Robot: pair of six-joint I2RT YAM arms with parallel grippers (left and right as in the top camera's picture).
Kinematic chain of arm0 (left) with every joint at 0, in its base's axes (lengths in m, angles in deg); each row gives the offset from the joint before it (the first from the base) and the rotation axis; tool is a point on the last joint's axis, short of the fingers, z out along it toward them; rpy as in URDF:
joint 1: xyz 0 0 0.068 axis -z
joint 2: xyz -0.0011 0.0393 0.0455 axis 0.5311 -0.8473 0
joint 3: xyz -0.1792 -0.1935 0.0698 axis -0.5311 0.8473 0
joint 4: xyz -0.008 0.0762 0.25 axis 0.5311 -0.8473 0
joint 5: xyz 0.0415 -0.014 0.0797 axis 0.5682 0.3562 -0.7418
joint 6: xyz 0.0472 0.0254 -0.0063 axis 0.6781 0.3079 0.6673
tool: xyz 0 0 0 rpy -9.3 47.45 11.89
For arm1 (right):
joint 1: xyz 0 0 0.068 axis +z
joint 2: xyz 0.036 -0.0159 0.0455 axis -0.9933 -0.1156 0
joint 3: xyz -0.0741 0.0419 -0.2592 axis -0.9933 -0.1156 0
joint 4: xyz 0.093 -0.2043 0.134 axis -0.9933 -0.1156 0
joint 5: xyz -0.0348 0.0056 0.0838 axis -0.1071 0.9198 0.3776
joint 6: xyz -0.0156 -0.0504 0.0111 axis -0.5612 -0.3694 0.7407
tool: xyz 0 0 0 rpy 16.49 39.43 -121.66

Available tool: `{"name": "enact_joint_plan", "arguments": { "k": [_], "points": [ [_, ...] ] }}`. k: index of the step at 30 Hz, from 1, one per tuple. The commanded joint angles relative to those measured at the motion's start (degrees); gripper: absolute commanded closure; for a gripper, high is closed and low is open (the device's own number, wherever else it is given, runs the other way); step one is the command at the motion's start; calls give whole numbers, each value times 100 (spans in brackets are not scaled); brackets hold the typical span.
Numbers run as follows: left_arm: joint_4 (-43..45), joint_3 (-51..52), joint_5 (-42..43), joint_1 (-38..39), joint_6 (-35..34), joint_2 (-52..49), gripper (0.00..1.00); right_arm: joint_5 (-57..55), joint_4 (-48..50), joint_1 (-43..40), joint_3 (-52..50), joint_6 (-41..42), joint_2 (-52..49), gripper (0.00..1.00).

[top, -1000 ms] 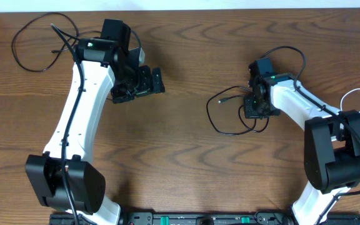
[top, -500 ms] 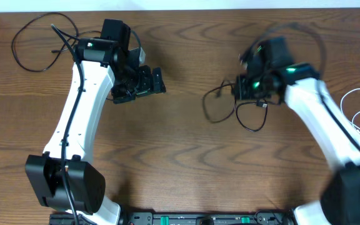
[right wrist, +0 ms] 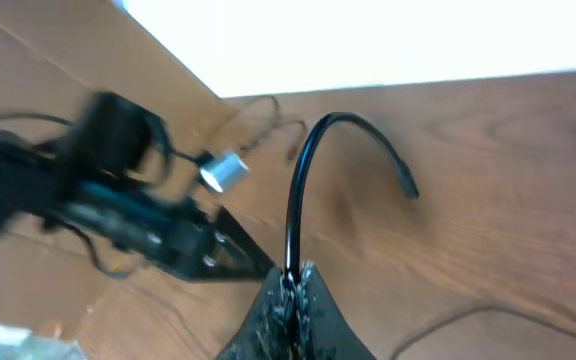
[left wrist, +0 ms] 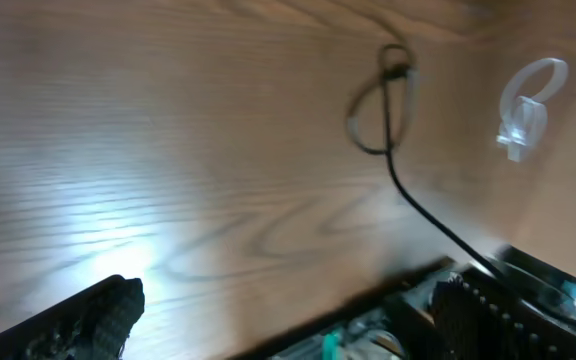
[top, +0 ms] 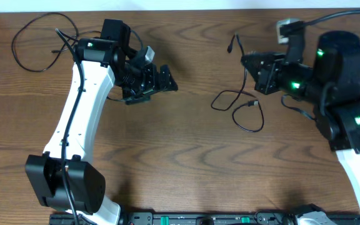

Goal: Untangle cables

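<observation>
1. My right end effector (top: 247, 62) is closed on a black cable (top: 259, 119). It is raised over the far right part of the bench (top: 186, 162).
2. From my right wrist, the jaws meet at the bottom of the view with the cable pinched between them. The cable rises out of them, arches over to the right and ends in a small plug (right wrist: 409, 187) hanging free in the air.
3. From overhead, the rest of that cable drops from the grip to the bench. It lies there in loose curves just left of and below my right end effector, with another plug end inside the curves.
4. My left end effector (top: 157, 76) is wide open and holds nothing. It hangs over the bench left of centre, well apart from the held cable.
5. From my left wrist, the two jaws sit at the bottom corners with bare wood between them. A loop (left wrist: 392, 120) of black cable shows farther ahead, but I cannot tell which cable it belongs to.
6. A second black cable (top: 14, 44) lies in a broad open curve at the far left corner, behind my left arm (top: 83, 119). Neither end effector touches it.
7. The right wrist view is blurred on its left side, where the left arm shows as a dark smear.
</observation>
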Motion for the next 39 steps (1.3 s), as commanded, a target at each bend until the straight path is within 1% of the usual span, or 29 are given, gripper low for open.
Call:
{"name": "enact_joint_plan", "arguments": {
  "k": [1,5,6,10,14,17,20,24,26,31,36,39],
  "points": [
    [2,15,929,59,-151,-33,2,48,367,35,39,625,195,99],
    [2,15,1178,188,-861,-33,2,48,872,35,39,1073,208,99],
    [4,15,1176,245,-1191,-33,2,50,1003,35,39,1213,210,99],
    [9,15,1176,398,-2151,-33,2,81,1335,35,39,1526,210,99],
    [28,15,1172,557,-3536,-33,2,269,1692,116,39,1923,210,99],
    [264,15,1172,686,-4118,-33,2,267,1932,302,39,1954,210,99],
    [586,15,1152,837,-4341,-33,2,267,2063,424,39,1963,210,99],
    [914,15,1150,1008,-4671,-33,2,269,2247,531,39,2179,210,99],
    [1047,15,1150,1071,-4850,-33,2,271,2472,573,39,2238,210,99],
    [1150,15,1150,1169,-5305,-33,2,267,2962,581,39,2409,256,99],
    [1143,15,1180,1224,-5362,-33,2,170,3410,581,39,2409,319,99],
    [1143,15,1384,1314,-5362,-33,2,157,3628,575,39,2406,323,99]
  ]
}}
